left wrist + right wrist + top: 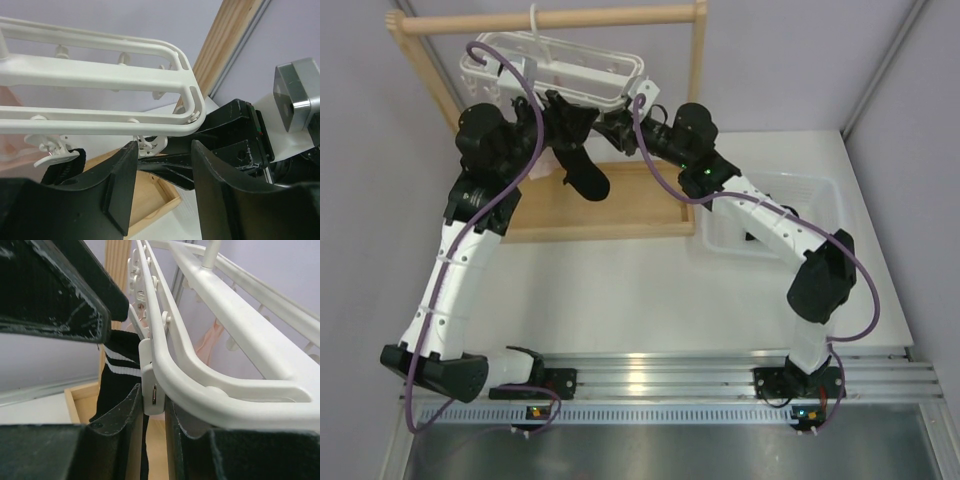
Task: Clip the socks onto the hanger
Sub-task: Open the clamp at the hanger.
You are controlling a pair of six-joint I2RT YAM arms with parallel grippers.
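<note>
sock hanging below rail of hanger, just beside clip; right gripper squeezing that clip; left gripper hovering under frame, jaws apart, gripping nothing.

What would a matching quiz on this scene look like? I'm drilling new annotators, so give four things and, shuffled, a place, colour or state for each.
Things
1. sock
2. hanger
3. plastic bin
4. left gripper

Descriptions
A. hooked over the wooden rod
B. open, holding nothing
C. black with white stripes
D. on the table, beside the rack

Pairs: 1-C, 2-A, 3-D, 4-B
</note>
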